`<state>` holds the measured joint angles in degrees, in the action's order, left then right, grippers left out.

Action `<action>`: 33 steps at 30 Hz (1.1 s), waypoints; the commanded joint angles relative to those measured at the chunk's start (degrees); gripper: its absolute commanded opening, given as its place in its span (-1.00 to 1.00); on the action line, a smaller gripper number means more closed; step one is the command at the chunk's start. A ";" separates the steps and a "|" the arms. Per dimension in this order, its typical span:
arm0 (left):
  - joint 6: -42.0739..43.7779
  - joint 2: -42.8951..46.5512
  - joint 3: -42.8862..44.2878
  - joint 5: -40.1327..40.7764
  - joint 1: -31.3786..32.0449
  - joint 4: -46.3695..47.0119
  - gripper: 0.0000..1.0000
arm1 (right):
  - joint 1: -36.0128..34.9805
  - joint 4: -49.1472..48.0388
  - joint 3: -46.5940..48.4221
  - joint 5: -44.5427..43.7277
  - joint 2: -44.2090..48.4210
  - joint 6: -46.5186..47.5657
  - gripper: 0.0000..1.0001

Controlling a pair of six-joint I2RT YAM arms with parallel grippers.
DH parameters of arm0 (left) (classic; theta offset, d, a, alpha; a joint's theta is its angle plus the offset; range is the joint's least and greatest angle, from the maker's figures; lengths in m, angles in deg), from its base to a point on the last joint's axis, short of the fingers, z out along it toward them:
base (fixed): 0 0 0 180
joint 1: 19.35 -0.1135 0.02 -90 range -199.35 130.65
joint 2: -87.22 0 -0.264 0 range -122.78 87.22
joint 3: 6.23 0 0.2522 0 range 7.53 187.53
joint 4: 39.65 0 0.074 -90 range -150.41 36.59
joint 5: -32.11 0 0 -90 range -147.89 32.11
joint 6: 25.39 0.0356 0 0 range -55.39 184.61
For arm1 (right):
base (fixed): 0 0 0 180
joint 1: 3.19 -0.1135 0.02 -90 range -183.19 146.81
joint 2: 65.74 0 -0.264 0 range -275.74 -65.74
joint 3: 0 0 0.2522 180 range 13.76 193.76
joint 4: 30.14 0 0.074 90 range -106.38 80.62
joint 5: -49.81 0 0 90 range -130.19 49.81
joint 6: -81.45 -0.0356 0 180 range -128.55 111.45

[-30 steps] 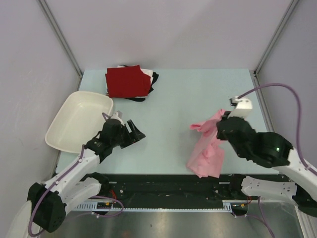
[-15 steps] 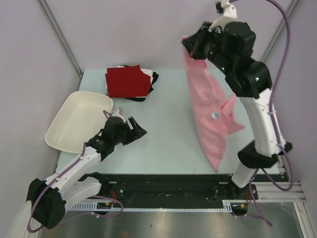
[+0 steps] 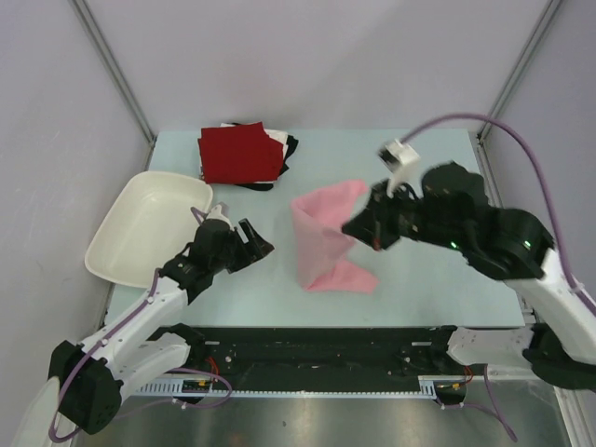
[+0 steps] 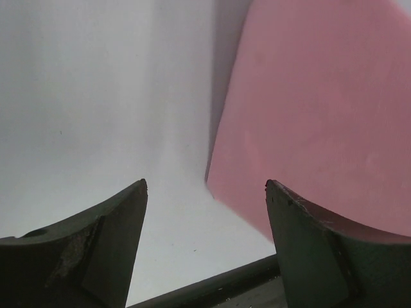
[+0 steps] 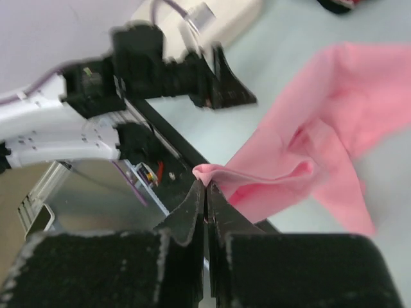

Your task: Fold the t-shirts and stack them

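Pink t-shirt (image 3: 321, 244) now slumped on table (image 3: 419, 158), one corner lifted — half second ago it hung high overhead. Right gripper (image 5: 205, 189) clamped on that corner, so spreading for fold is starting. Left gripper (image 4: 205, 184) just left of shirt, fingers apart, empty. Folded stack (image 3: 240, 154) beyond shirt's left; tub (image 3: 140, 223) farther left — neither in way.

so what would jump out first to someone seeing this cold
The pink t-shirt in the middle of the table draws the eye first: one edge is pinched and lifted by the right gripper, and its lower part rests on the table. Next comes the dark red t-shirt, lying folded on others at the far left, with the left gripper open near the white tub.
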<state>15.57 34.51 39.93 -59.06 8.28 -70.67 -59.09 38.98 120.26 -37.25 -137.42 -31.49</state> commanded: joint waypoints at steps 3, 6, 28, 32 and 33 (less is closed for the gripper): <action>0.52 -0.99 5.21 0.73 0.40 2.04 0.60 | -1.67 10.19 -19.02 -11.11 19.98 -12.38 -1.00; 0.69 -4.58 7.75 -0.67 0.40 4.06 0.60 | -2.19 14.33 -26.59 -11.73 24.47 -15.81 -1.00; 17.13 -80.32 93.43 -4.29 9.63 -26.32 0.57 | -13.01 8.99 -46.91 -12.51 30.20 -18.63 -1.00; 17.48 -85.18 95.04 -3.66 9.54 -26.26 0.57 | -13.36 8.19 -47.08 -12.87 30.02 -18.19 -1.00; 17.57 -85.98 95.04 -3.75 9.63 -26.34 0.57 | -13.36 8.11 -47.17 -12.78 29.93 -17.93 -1.00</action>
<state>30.81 -49.27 132.25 -63.84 18.05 -91.33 -72.01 49.91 73.14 -48.37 -107.59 -50.11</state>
